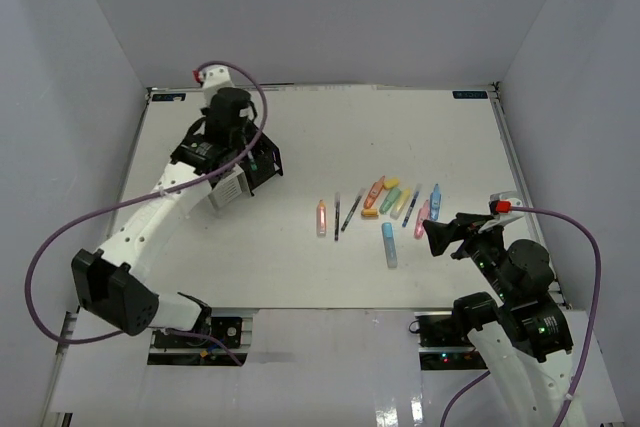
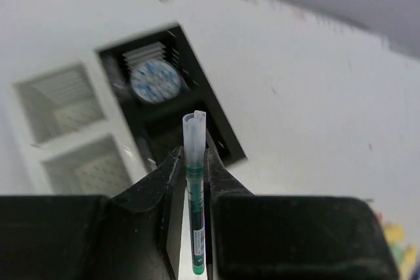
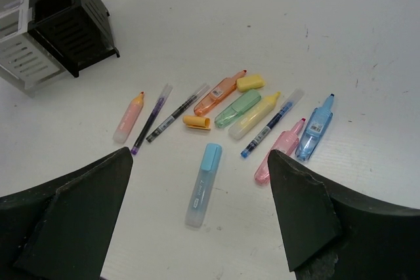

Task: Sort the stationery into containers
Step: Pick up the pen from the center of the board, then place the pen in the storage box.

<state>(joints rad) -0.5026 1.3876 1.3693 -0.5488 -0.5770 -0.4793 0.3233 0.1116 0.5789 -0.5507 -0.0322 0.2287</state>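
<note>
The left pincer (image 2: 194, 162) is clamped on a green pen (image 2: 195, 132) whose long axis runs crosswise to its fingers; the black compartments (image 2: 226, 145) lie just ahead and below, the white compartments (image 2: 65, 139) to its left; a round tub (image 2: 155, 80) sits in the farther black one. The right pincer (image 3: 200, 157) gapes wide and empty over loose highlighters (image 3: 237, 108) on the white table (image 3: 367, 44), well apart from those compartments; the drop looks to be the left arm's.

The top camera looks steeply down on the whole white table (image 1: 260, 257). The left wrist camera hangs close above the black-and-white slatted organiser (image 2: 197, 73). The right wrist camera, low, faces scattered pens and highlighters (image 3: 237, 109), with that organiser far-left.
</note>
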